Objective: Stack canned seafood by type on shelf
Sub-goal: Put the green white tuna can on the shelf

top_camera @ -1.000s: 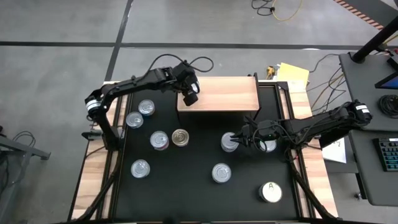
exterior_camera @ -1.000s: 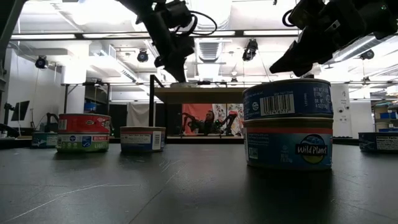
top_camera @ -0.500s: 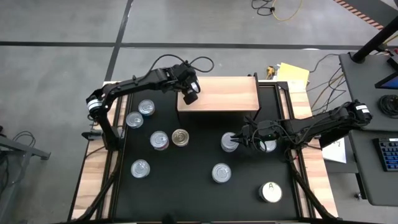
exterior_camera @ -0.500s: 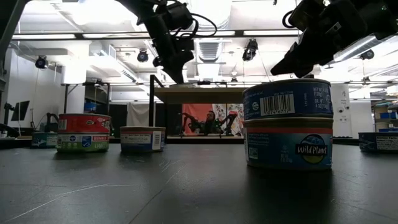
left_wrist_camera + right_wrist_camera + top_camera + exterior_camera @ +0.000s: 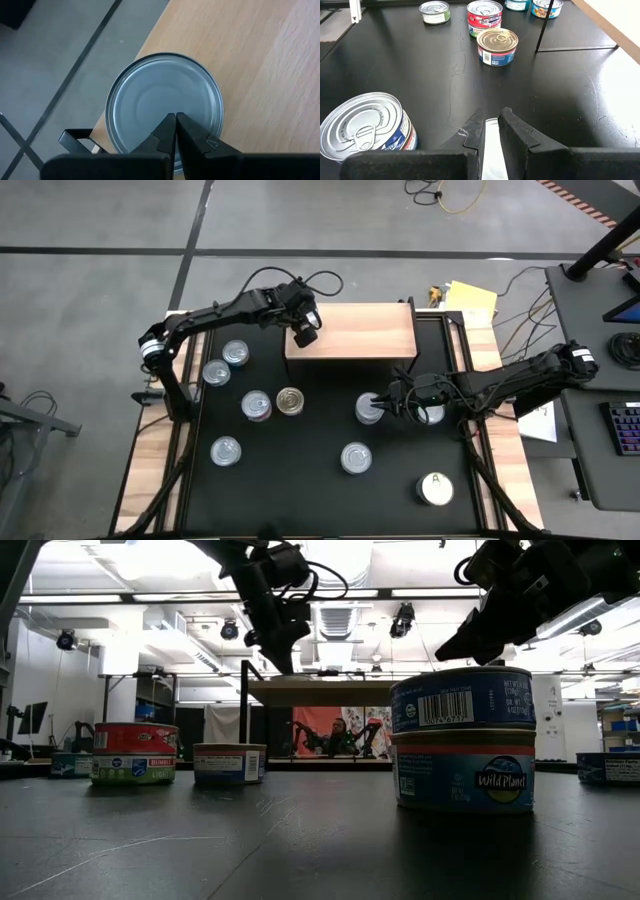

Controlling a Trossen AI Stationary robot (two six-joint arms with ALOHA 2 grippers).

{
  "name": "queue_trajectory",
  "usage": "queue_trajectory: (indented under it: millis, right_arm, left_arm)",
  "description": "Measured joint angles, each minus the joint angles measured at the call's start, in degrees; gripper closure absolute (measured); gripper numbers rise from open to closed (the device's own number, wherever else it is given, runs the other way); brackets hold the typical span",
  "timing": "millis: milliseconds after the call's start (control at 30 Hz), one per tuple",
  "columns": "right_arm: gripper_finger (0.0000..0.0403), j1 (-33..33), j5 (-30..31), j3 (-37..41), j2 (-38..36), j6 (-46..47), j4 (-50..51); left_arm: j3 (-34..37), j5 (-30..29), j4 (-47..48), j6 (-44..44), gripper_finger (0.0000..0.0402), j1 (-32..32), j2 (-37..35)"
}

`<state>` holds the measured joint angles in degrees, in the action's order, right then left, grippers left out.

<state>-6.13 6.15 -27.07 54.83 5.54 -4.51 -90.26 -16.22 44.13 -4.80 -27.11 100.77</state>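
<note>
two tins stacked mid-table, one tin on shelf corner

on the black tabletop point(image 5: 300, 480) a blue-label tin point(image 5: 463, 698) sits on top of a wild planet tin point(image 5: 463, 772); in high view this pair shows as one silver top point(image 5: 369, 409), at front centre. right gripper point(image 5: 384, 404) is at another silver-topped tin behind the stack, w/ its fingers point(image 5: 516, 135) nearly together & a thin silvery strip between them; can't tell what that strip is or if it's gripped. another silver top point(image 5: 430, 414) is half hidden under the right arm.

on the shelf's back left corner a plain-topped tin point(image 5: 165, 107) rests, its rim out past the wood edge. left gripper point(image 5: 305, 332) is right above it, pincer clenched w/ tips point(image 5: 176, 131) pressed together over the lid, grasping nothing.

other tins loose on the tabletop: gold-topped tin point(image 5: 290, 400) beside a silver one point(image 5: 256, 405), two more at left point(image 5: 216, 372) & point(image 5: 237, 353), one front left point(image 5: 225, 450), white-topped tin marked "a" point(image 5: 435, 488) front right. low view shows a red-label tin point(image 5: 134, 752) far left.
</note>
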Motion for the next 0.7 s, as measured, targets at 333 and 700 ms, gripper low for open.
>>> queue_trajectory:
  millis: [333,700]
  right_arm:
    - [0.036,0.0,0.0,0.0,0.0,0.0,0.0]
    - [0.036,0.0,0.0,0.0,0.0,0.0,-0.1]
  left_arm:
    - [0.0,-2.7,1.3,0.8,0.0401,0.0,-0.3]
    - [0.0,-2.7,0.7,0.9,0.0401,0.3,-1.6]
